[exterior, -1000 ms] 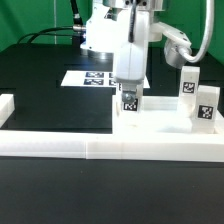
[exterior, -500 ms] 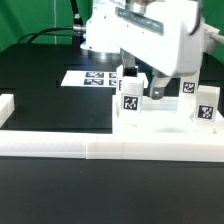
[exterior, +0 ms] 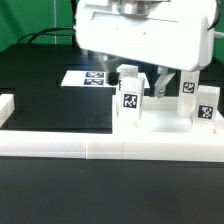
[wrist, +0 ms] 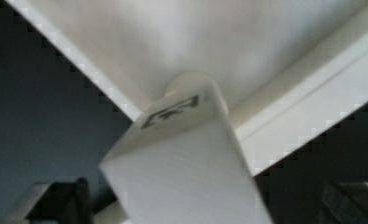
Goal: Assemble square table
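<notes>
Standing upright on the tabletop [exterior: 165,137], near the border wall [exterior: 110,148], the front leg [exterior: 130,102] is sitting between open fingers; gripper [exterior: 143,75] should be rising straight, avoiding nudging it

The arm comes down from the upper middle of the exterior view, its broad white wrist housing filling the top of the frame and lying roughly level, wider than it is tall. Below the housing the gripper [exterior: 150,82] points straight down. Its two dark fingers [exterior: 163,80] show only as short stubs under the housing's lower edge, set well apart from each other, so the jaws stand wide and close on nothing. In the wrist view the fingertips [wrist: 60,203] appear as dark, blurred shapes at opposite corners of the frame, far apart and touching nothing
</notes>
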